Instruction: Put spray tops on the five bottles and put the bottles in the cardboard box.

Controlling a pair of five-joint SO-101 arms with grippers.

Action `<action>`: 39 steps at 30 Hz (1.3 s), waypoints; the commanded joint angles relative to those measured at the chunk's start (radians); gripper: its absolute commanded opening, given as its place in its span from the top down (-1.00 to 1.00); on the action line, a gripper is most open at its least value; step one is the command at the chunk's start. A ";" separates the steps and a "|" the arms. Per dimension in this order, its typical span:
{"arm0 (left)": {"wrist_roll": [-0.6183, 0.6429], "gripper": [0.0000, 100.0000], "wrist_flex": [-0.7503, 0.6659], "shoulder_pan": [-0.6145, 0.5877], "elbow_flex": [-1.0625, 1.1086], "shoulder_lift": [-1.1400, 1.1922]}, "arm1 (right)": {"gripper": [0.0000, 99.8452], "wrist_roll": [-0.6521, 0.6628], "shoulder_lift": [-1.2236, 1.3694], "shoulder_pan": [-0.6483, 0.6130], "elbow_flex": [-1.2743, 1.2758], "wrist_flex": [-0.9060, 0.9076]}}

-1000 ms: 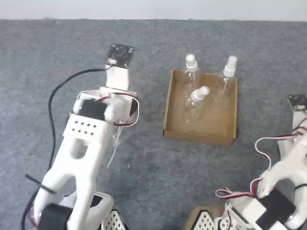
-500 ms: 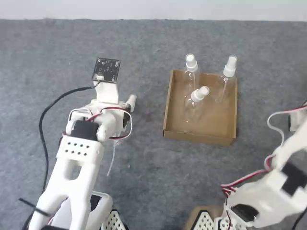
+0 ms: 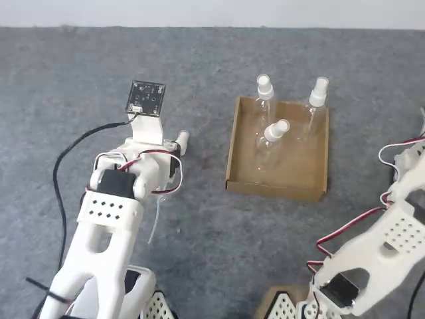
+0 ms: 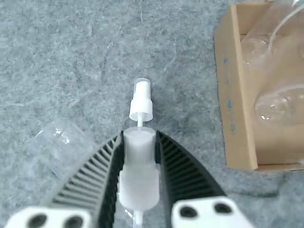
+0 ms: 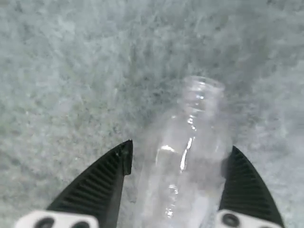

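An uncapped clear bottle is flanked by the closing fingers of the right gripper. It lies on the grey table with its long axis running straight away from those fingers, open neck at the far end. A spray top is grasped in the clenched fingers of the left gripper, nozzle pointed away. Farther off, three capped bottles stand in the cardboard box. The right arm is judged the nearer to the open bottle.

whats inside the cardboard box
Three spray-topped bottles stand upright inside the cardboard box, with bare cardboard floor between them. The box's near wall covers the strip of floor right behind it.
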 commanded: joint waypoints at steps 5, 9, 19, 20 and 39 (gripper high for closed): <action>0.008 0.95 -0.037 -0.002 0.002 -0.040 | 0.91 0.092 -0.031 -0.004 -0.061 0.035; 0.008 0.95 -0.037 -0.002 0.002 -0.044 | 0.98 0.144 -0.099 -0.044 -0.063 0.093; 0.006 0.98 -0.029 -0.011 -0.082 -0.049 | 0.99 0.015 -0.601 -0.228 0.041 0.214; 0.006 0.98 -0.025 -0.012 -0.104 -0.049 | 0.99 -0.002 -0.662 -0.262 0.087 0.208; 0.014 0.98 0.405 -0.195 -0.697 -0.077 | 0.99 -0.321 -1.448 -1.290 0.942 -0.222</action>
